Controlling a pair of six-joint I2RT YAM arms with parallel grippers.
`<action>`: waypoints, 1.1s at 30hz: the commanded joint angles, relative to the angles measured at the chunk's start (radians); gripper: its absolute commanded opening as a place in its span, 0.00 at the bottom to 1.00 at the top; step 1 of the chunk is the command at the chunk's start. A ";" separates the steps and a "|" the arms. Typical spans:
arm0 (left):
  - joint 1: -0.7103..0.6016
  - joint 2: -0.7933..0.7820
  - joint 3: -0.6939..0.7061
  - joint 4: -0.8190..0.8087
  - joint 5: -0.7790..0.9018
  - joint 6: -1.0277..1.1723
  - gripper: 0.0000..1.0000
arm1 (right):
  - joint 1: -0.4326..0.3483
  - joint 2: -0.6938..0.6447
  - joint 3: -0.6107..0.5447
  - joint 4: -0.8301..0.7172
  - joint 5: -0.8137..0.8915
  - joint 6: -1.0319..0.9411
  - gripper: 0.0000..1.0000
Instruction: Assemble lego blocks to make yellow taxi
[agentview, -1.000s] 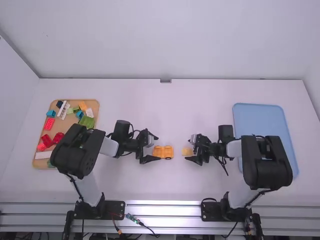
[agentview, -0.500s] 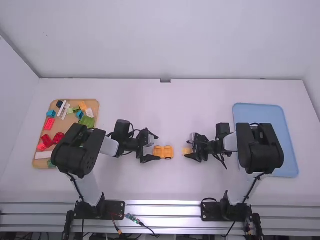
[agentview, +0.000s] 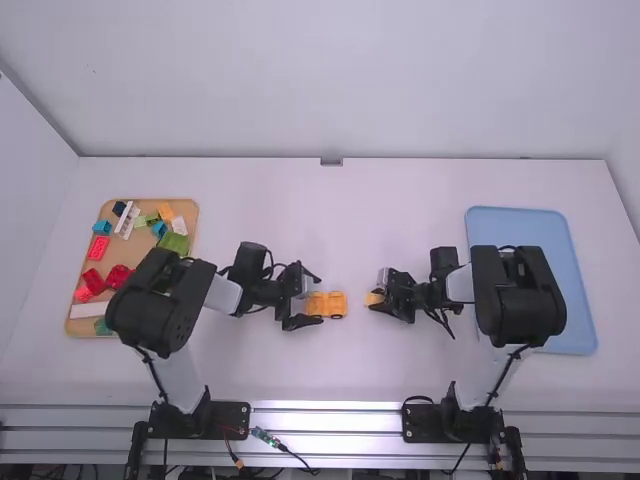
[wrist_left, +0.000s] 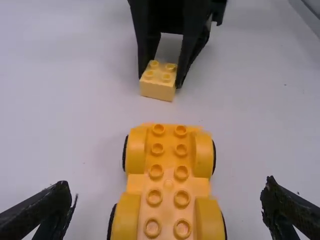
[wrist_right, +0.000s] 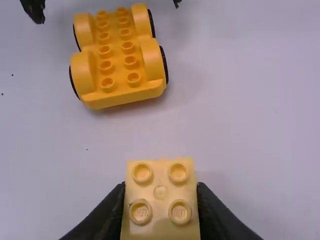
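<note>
Pale wall (agentview: 320, 80) backs the white table (agentview: 335, 215), left pincer (agentview: 314, 298) spread wide, right pincer (agentview: 377, 297) gripping a yellow block (wrist_right: 160, 192).

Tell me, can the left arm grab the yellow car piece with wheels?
Probably yes: its pincer is open, with a finger out beside each side of the yellow car piece, and nothing seems to block the gaps.

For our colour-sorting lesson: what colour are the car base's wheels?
Black, showing best in the right wrist view.

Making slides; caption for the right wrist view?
Black right gripper holding a pale yellow four-stud plastic block, with a yellow-orange wheeled base beyond.
</note>
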 joint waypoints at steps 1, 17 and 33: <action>-0.021 0.020 -0.003 -0.001 -0.031 0.023 0.99 | 0.002 0.009 0.012 -0.004 -0.032 -0.007 0.27; -0.029 0.126 0.011 0.117 -0.039 -0.011 0.99 | 0.094 -0.171 0.012 -0.118 -0.068 -0.004 0.22; -0.085 0.140 0.021 0.146 -0.113 -0.011 0.61 | 0.248 -0.173 0.013 0.043 -0.072 0.163 0.19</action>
